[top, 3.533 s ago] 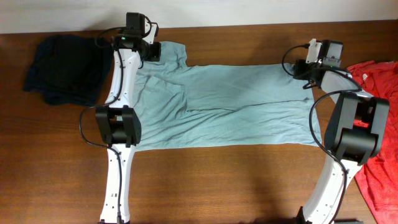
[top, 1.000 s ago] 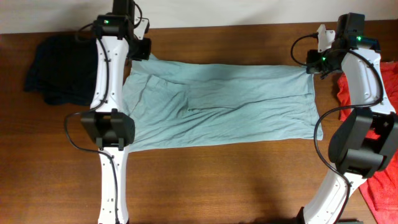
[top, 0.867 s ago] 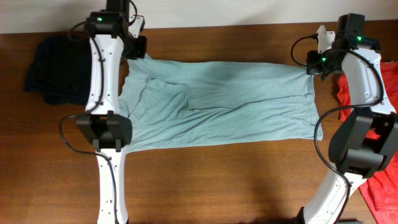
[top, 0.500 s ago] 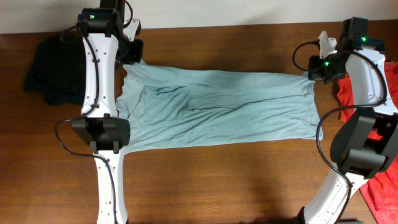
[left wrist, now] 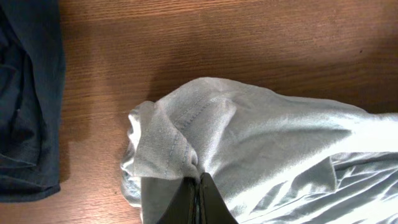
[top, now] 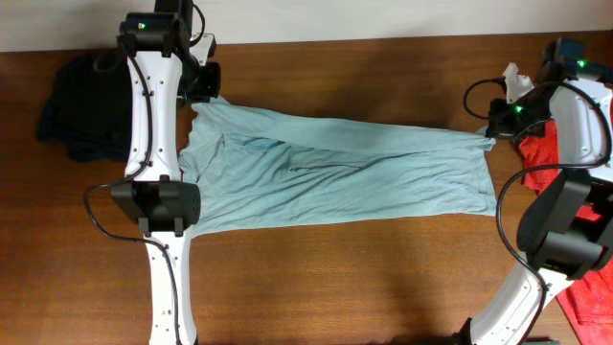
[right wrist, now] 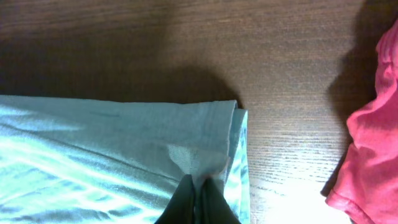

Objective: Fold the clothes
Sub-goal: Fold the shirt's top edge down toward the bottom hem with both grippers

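The left gripper [top: 203, 92] and right gripper [top: 497, 131] each pinch 1 far corner of the pale teal T-shirt [top: 335, 177], spreading it; next, probably, both must carry that edge forward together.

A dark brown wooden table [top: 335, 287] with fine grain fills the view. A strip of plain white wall [top: 383, 17] runs along its far edge. Light leaves a pale glare [right wrist: 291, 200] on the wood.

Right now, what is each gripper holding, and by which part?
The T-shirt, by both: left gripper on a bunched far-left edge, right gripper at its far-right hem corner.
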Tool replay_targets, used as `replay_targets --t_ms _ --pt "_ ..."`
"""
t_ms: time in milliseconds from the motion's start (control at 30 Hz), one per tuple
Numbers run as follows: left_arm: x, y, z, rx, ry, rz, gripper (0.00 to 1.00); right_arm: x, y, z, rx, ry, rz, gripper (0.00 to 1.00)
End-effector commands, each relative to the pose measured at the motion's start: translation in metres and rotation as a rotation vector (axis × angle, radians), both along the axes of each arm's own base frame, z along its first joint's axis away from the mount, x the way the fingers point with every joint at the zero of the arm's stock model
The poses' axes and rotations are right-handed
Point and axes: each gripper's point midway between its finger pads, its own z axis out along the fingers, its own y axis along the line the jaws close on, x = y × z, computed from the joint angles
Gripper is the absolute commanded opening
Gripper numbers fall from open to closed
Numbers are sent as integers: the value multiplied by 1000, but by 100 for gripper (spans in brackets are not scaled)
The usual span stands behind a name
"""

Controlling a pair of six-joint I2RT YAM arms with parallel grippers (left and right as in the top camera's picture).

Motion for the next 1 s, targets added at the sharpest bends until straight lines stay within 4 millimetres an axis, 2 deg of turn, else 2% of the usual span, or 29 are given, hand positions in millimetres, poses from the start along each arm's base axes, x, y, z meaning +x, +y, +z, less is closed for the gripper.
replay_targets --t_ms 0,100,200,333,567,700,967 --pt "-4 -3 26 -36 -41 44 1 2 0 27 -12 -63 12 4" --pt "-13 -4 30 -47 -17 45 1 2 0 27 -11 -62 12 4" --pt "-33 -2 27 -41 52 47 0 1 1 27 -10 -59 12 4" --pt "-63 0 12 -31 175 51 1 -3 5 28 9 -44 12 4" --pt "-96 3 -26 -10 356 75 1 -15 13 35 65 4 -14 4" --pt "-108 18 -41 18 425 126 1 -21 7 40 73 24 -48 4" --pt "-118 44 -50 1 475 216 1 -40 -2 36 64 99 -99 4"
